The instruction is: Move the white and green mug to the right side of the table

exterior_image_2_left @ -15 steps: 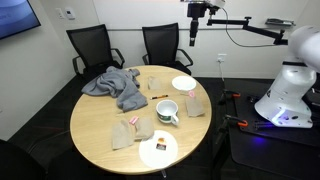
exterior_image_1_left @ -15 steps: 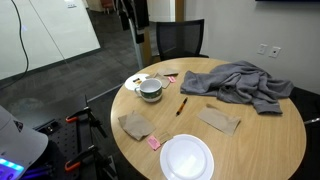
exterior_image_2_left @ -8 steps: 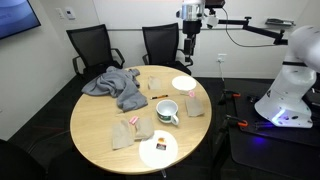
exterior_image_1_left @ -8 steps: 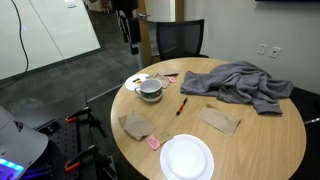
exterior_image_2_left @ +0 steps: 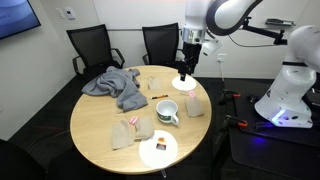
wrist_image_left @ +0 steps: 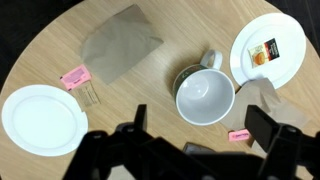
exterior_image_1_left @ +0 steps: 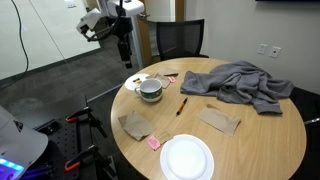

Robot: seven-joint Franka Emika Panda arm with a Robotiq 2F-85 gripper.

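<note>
Gripper (wrist_image_left: 200, 138) – fingers spread wide, empty, hovered well above the table (exterior_image_1_left: 250, 130) edge, probably to straddle the broad rim | white and green mug (wrist_image_left: 205, 97) stood upright near that edge, just beside the saucer (wrist_image_left: 290, 35) — untouched

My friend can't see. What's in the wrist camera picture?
An empty white and green mug sits on the wooden table before the open gripper. A big white plate lies left, a saucer upper right, a brown napkin above.
</note>
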